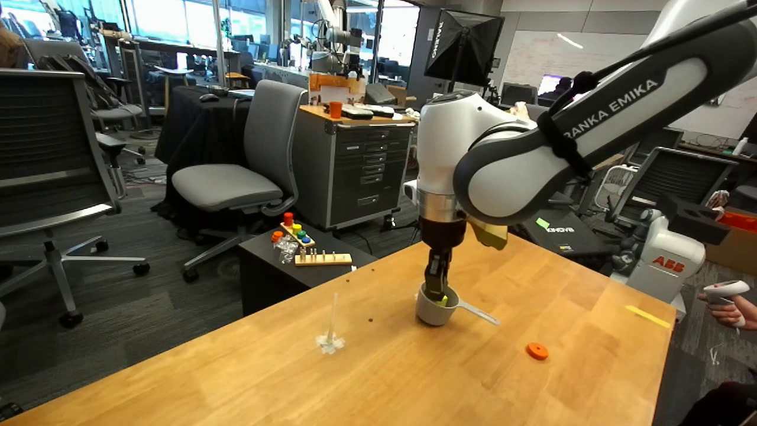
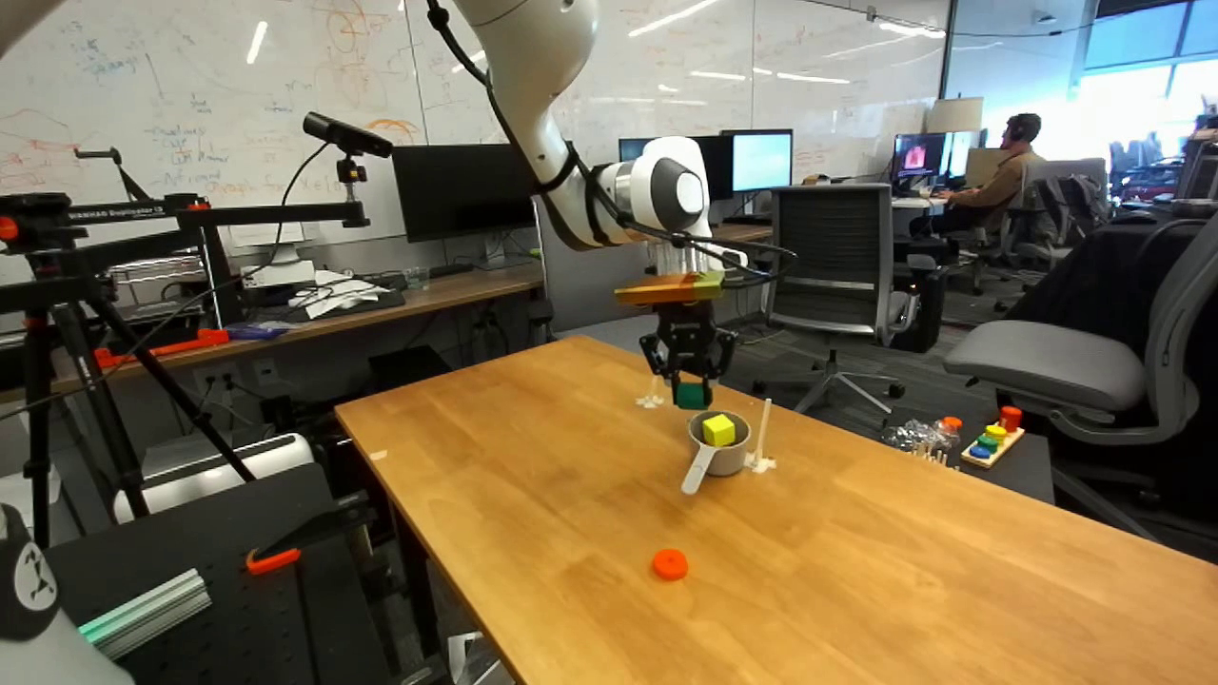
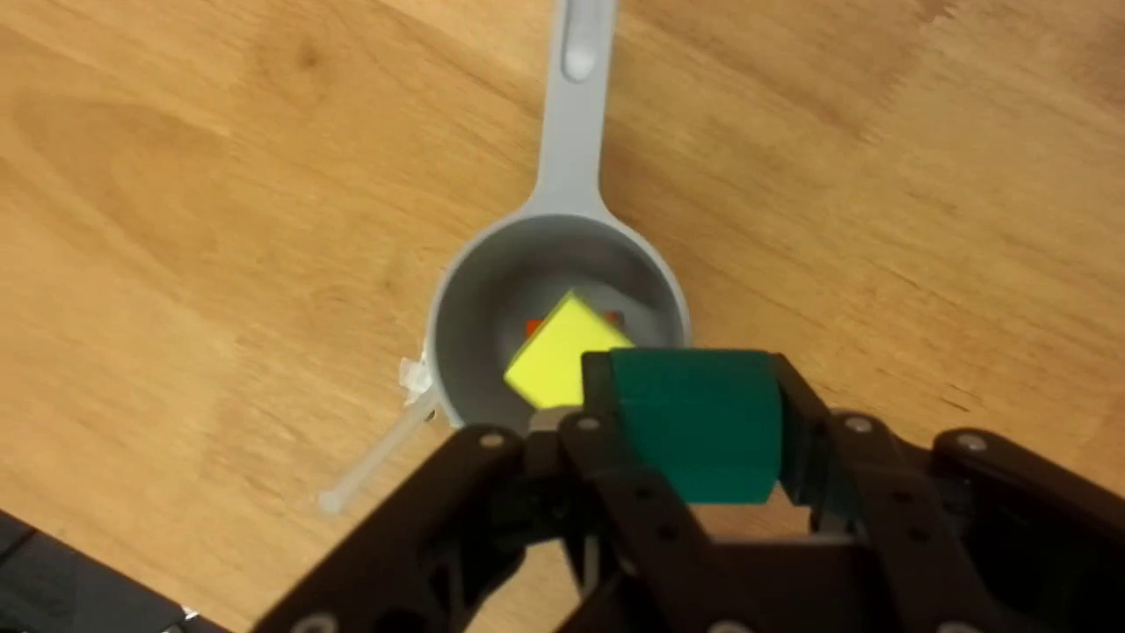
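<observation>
Your claw (image 2: 692, 392) is clenched on the green block (image 3: 699, 431), holding it up by the cup (image 2: 733, 463)'s rim; you can't tell if they touch. Inside the cup sits the yellow block (image 2: 718, 430) (something orange (image 3: 533, 328) peeks out beside it). On your bench (image 2: 533, 457), a thin post (image 1: 333, 316) stands near the cup, and an orange disc (image 2: 670, 564) lies well apart.

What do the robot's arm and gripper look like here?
The arm is white and dark grey with rounded housings, pale lettering ending in EMIKA, a strapped-on black cable and a silver collar above the gripper, which is black with jointed fingers.
</observation>
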Motion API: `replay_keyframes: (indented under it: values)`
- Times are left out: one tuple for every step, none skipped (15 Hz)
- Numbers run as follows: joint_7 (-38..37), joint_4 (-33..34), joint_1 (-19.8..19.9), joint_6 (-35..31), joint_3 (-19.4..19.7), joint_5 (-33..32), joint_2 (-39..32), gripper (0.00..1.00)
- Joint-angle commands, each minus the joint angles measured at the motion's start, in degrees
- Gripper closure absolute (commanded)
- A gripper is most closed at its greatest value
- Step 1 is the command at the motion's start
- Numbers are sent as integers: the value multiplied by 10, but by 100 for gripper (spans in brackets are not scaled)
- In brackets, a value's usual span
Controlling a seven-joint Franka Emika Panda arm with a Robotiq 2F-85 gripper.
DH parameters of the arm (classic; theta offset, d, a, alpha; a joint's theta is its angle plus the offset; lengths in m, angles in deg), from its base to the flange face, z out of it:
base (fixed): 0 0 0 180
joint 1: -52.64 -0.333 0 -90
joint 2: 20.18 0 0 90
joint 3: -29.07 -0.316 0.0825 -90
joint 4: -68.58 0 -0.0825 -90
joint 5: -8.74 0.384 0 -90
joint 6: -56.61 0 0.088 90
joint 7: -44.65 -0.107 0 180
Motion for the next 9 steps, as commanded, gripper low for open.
replay_keyframes:
  values:
    - [-8,0,-5,4,5,15,7,82]
    - [-9,0,-4,3,4,18,7,82]
    - [-10,-1,-4,3,4,21,7,82]
    - [-11,-1,-4,3,4,24,7,82]
    - [-11,-1,-2,4,3,27,7,82]
    - [-2,3,7,9,-4,41,4,82]
    - [-3,6,9,11,-5,49,2,82]
    - [-4,8,9,11,-3,54,0,82]
    - [-6,9,9,12,-1,57,-1,82]
